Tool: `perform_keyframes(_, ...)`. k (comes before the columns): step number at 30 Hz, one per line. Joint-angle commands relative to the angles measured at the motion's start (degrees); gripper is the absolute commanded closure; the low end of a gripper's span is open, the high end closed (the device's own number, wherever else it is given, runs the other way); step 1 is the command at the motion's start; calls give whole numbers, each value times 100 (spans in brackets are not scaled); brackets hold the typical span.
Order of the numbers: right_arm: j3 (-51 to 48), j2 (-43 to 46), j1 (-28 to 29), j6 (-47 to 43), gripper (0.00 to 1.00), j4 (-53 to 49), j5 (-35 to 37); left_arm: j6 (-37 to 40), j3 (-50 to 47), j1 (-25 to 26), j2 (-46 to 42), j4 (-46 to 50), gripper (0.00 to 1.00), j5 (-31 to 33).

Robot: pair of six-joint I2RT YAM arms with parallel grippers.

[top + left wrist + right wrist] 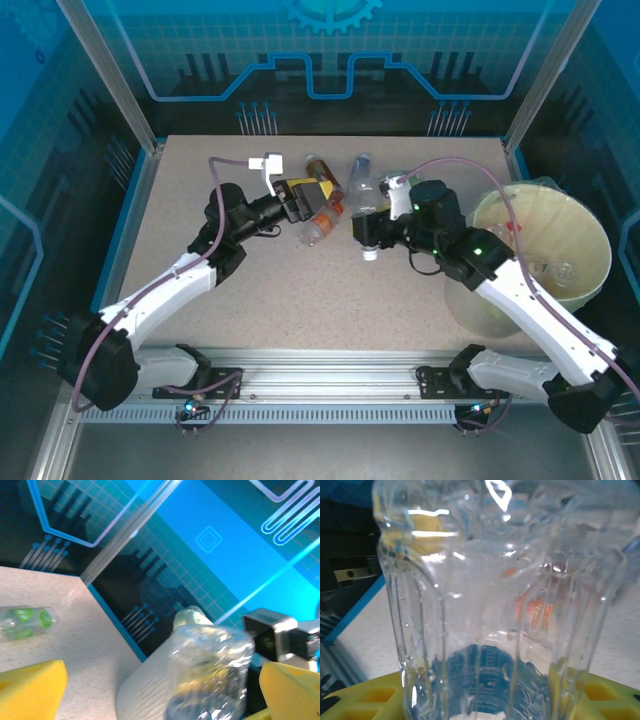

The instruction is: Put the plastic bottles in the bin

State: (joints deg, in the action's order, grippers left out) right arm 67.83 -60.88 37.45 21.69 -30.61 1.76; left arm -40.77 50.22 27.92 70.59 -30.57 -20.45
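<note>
Right wrist: right pincer (485, 700) snug around 1 clear bottle (495, 605); left wrist: left pincer (160, 692) wide, green-labelled bottle (25, 622) beyond.

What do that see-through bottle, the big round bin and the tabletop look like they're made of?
Clear bottle: thin glossy plastic, judging by its transparency, moulded ribs and sharp glints.
Bin: probably plastic, pale yellow-green with a smooth, fairly dull wall and an even round rim.
Tabletop: a flat, matte, beige speckled surface. It could be laminate or a stone-look sheet; the look leaves that open.
</note>
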Motion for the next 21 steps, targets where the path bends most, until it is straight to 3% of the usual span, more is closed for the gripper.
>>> perform_keyframes(1, 438, 532, -18, -566, 48, -966, 1217, 682, 155, -2, -300, 997, 1, 686)
perform_keyframes(11, 862, 1613, -168, -1205, 50, -1715, 3698, 1000, 168, 3, -536, 1628, 1, 1120)
perform_keyframes(17, 731, 1919, -329, -1605, 51, -1817, 5928, 991, 255, 2, -393, 1739, 1, 1227)
perform_keyframes(19, 536, 1979, -464, -2118, 52, -1540, 6675, 1007, 384, 3, -282, 1848, 1, 1211)
perform_keyframes(21, 413, 2008, -742, -2648, 52, -1222, 6894, 996, 521, 3, -177, 1930, 1, 1185)
